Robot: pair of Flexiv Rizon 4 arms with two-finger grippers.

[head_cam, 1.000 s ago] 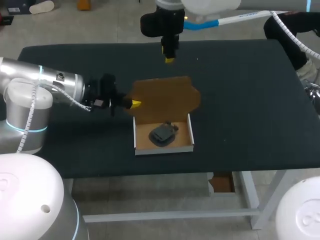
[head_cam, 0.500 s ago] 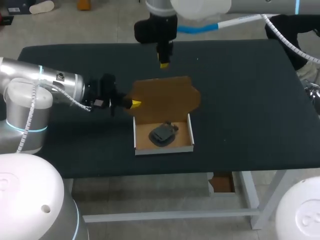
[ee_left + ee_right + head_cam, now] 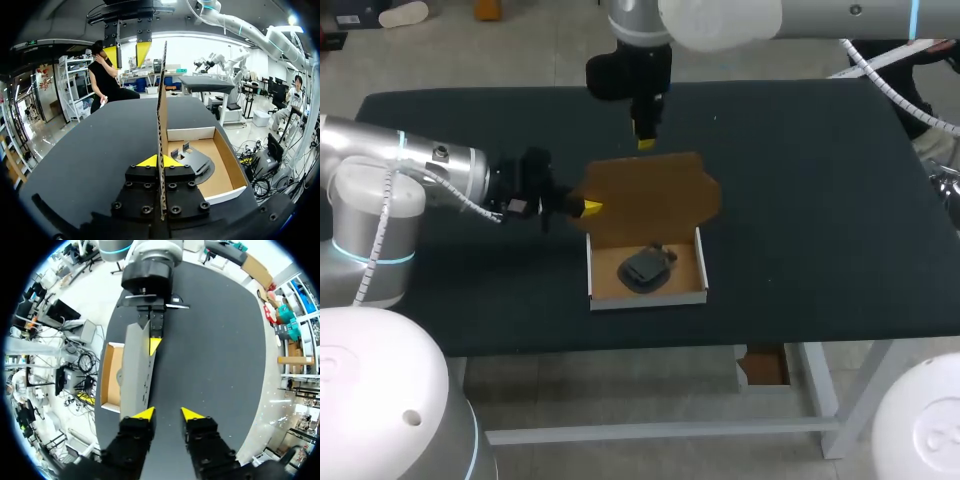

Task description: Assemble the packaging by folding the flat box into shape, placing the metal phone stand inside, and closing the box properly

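At the box's left side, my left gripper (image 3: 588,208) is clenched on the lid (image 3: 655,195). In the L wrist view the cardboard runs edge-on straight between my fingertips (image 3: 148,161), w/ both tips pressed to it, one per face. The lid (image 3: 162,100) stands raised, roughly upright from the box's back wall.

The box (image 3: 698,262) sits open on the black table (image 3: 820,200), w/ white walls outside and brown card inside. The phone stand (image 3: 645,268) lies flat in it, approx. mid-floor, a dark metal piece. From the L wrist it shows just past the lid, on the tray side (image 3: 192,160), w/ the box's far wall (image 3: 190,133) behind it.

Behind the box, on the lid's outer side, my right gripper (image 3: 645,143) hangs over the table, fingers pointing down. They're released, spread apart w/ nothing between them (image 3: 167,414). From the R wrist the lid's outer face (image 3: 137,365) lies ahead of one fingertip, w/ the box (image 3: 106,375) beyond it and the left gripper (image 3: 154,345) at the lid's far edge. The right gripper is close to the lid's top edge; can't tell if it touches.
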